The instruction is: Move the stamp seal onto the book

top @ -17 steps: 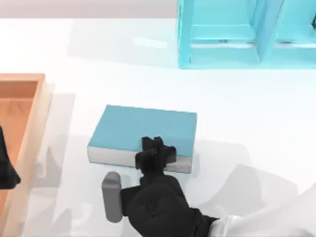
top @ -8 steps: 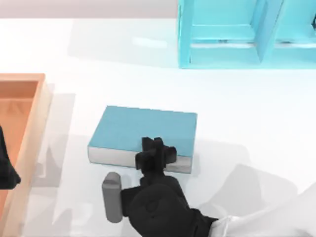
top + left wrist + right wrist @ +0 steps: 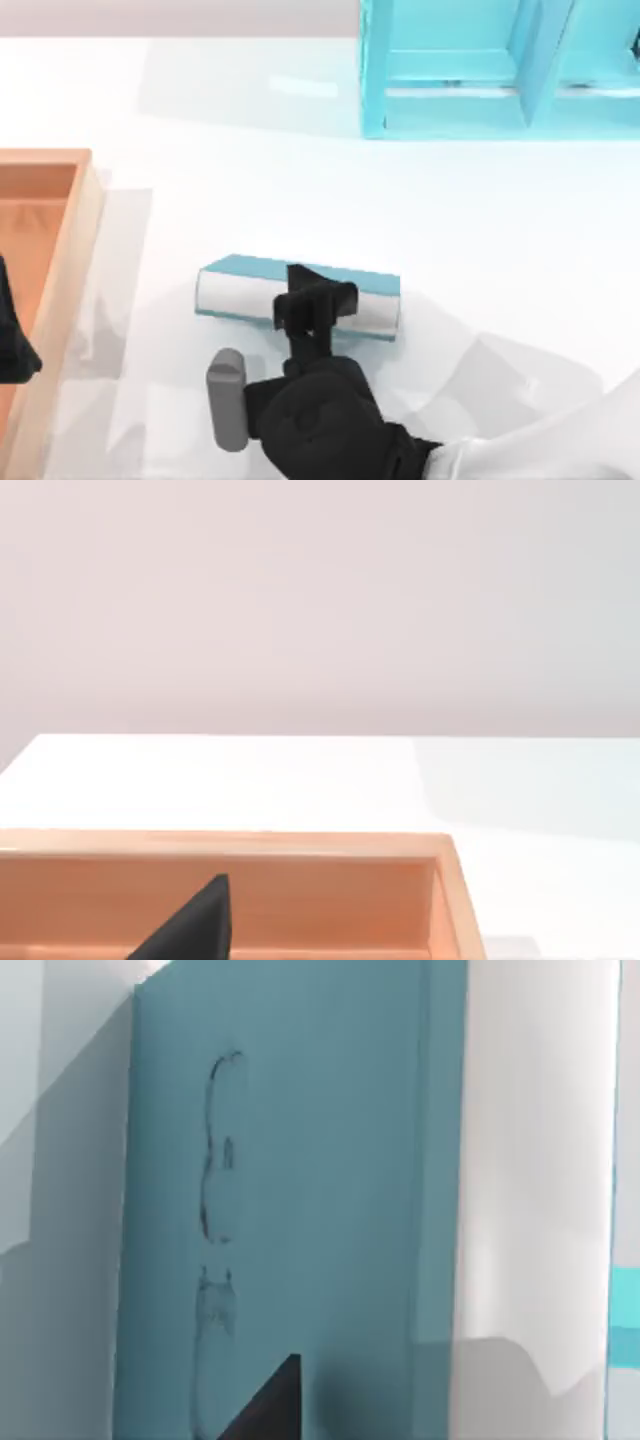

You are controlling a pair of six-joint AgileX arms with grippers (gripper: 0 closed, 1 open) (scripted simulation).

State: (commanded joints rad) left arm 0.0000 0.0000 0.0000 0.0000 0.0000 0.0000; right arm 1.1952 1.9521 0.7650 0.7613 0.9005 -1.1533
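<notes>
The book (image 3: 240, 292) lies near the table's front centre, tipped up so that its white page edges face the top camera and only a thin teal strip of cover shows along the far side. My right gripper (image 3: 315, 302) is shut on the book at its middle. In the right wrist view the teal cover (image 3: 320, 1160), with faint dark marks on it, is very close. The stamp seal is hidden. My left gripper (image 3: 12, 340) is parked at the left edge over the wooden tray.
A wooden tray (image 3: 60, 160) runs along the left side and also appears in the left wrist view (image 3: 300, 845). A light cyan shelf unit (image 3: 500, 70) stands at the back right. A grey cylinder (image 3: 227, 398) stands just left of my right arm.
The book lay flat with its teal cover up; it has now tipped up, showing its page edges. My right gripper stays at the book's middle. The left arm has not moved.
</notes>
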